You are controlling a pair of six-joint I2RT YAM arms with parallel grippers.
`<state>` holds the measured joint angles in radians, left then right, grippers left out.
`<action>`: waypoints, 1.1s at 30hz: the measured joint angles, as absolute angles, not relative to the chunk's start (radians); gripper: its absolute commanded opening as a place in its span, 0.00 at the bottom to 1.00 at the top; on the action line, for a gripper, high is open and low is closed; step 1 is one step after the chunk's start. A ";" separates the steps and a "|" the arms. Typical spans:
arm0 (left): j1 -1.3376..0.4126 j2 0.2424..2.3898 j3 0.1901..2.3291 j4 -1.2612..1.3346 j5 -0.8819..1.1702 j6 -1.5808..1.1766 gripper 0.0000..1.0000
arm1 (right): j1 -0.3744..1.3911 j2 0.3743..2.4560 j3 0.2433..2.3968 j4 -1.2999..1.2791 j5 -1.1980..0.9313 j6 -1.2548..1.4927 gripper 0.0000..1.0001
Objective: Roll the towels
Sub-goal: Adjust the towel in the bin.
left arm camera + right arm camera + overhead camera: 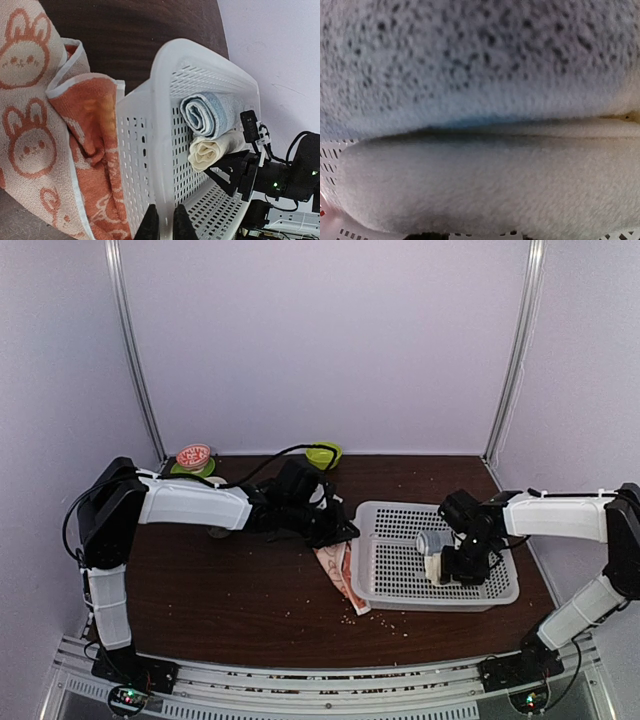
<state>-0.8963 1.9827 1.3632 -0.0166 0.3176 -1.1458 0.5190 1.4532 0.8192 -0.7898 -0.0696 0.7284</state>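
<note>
Now, left hand closed, right hand inside basket

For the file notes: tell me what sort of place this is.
Probably a robot test booth: plain pale walls with metal posts, two arms bolted to a rail at a brown table, a white basket holding a rolled cream towel.

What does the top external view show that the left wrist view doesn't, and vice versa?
Only top external: the left arm and right arm whole, a green bowl and a pink-topped dish at the back. Only left wrist: the rabbit print on the orange towel, the spiral ends of the pale blue roll and cream roll. Both: the white basket holding those rolls, the orange towel beside it, the right gripper at the rolls.
</note>
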 measured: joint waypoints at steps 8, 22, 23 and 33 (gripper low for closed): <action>-0.894 1.985 1.364 -0.015 0.318 -1.145 0.00 | 0.503 1.541 0.883 -0.766 -0.062 0.729 0.51; -0.883 1.988 1.364 -0.008 0.321 -1.146 0.00 | 0.501 1.514 0.899 -0.735 -0.080 0.717 0.78; -0.883 1.988 1.364 -0.008 0.322 -1.146 0.00 | 0.501 1.496 0.899 -0.739 -0.079 0.714 0.79; -0.883 1.988 1.364 -0.007 0.325 -1.146 0.00 | 0.499 1.369 0.941 -0.835 -0.088 0.666 0.84</action>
